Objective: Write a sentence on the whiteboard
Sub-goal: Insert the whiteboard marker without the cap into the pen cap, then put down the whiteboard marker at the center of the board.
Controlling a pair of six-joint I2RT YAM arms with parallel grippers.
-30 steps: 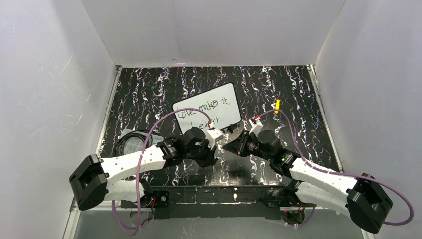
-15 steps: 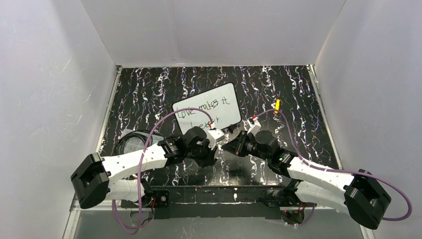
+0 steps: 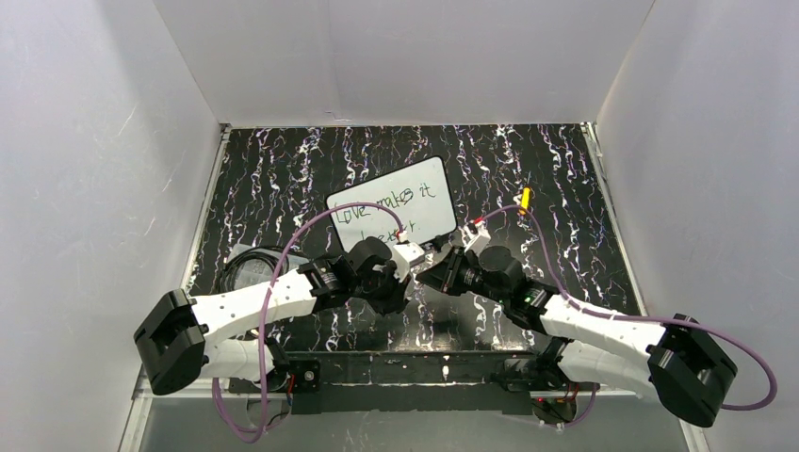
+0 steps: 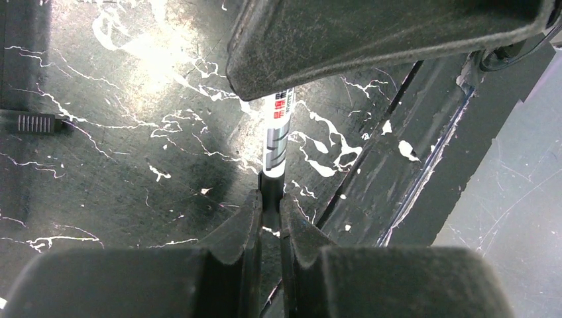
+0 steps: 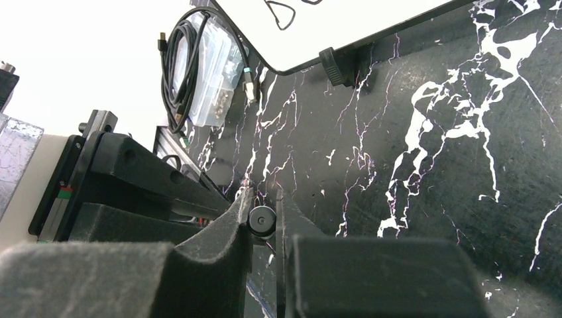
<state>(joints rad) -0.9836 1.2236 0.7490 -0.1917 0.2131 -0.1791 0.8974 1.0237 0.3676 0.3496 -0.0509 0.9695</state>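
Note:
The whiteboard (image 3: 415, 202) lies tilted at the middle of the black marbled table, with handwritten words on it; its near corner also shows in the right wrist view (image 5: 344, 26). My two grippers meet just in front of it. My left gripper (image 3: 403, 282) (image 4: 270, 202) is shut on the black end of a marker pen (image 4: 277, 132) with a silver labelled barrel. The pen's other end runs under the right gripper's finger. My right gripper (image 3: 431, 276) (image 5: 262, 218) is shut on the pen's round black end (image 5: 262, 221), seen end-on.
A coiled black cable on a clear plastic box lies left of the board. A small yellow object (image 3: 525, 197) lies right of the board. The table's front edge (image 4: 424, 165) runs close under the grippers. White walls enclose three sides.
My right gripper has moved only slightly left. The left arm has shifted only slightly. The whiteboard has not moved.

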